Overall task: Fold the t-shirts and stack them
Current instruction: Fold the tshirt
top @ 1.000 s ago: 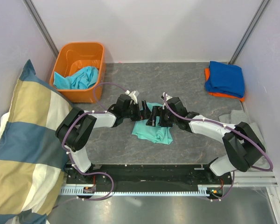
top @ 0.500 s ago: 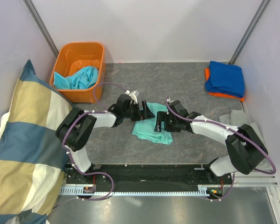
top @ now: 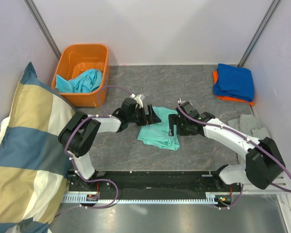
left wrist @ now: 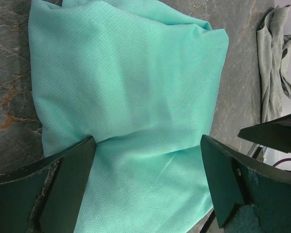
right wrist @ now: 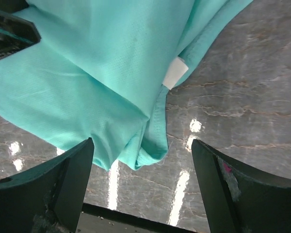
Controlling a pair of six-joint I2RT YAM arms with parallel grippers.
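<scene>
Nearby: bin (top: 69, 60) w/ turquoise tees (top: 85, 80), grey cloth (top: 246, 119)

orange shirt (top: 216, 77): mostly hidden under blue shirt (top: 234, 80) | pillow (top: 24, 141): cut by left and bottom edges | mint shirt (left wrist: 131, 92): cut off in both wrist views

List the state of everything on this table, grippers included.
Mint-teal cotton t-shirt: loosely folded, lying flat.
Turquoise t-shirts: crumpled in the orange plastic bin.
Royal blue t-shirt: folded, stacked on the folded orange t-shirt.
Grey cloth: crumpled.
Left gripper: open, over the mint-teal shirt.
Right gripper: open, over the same shirt's edge.
</scene>
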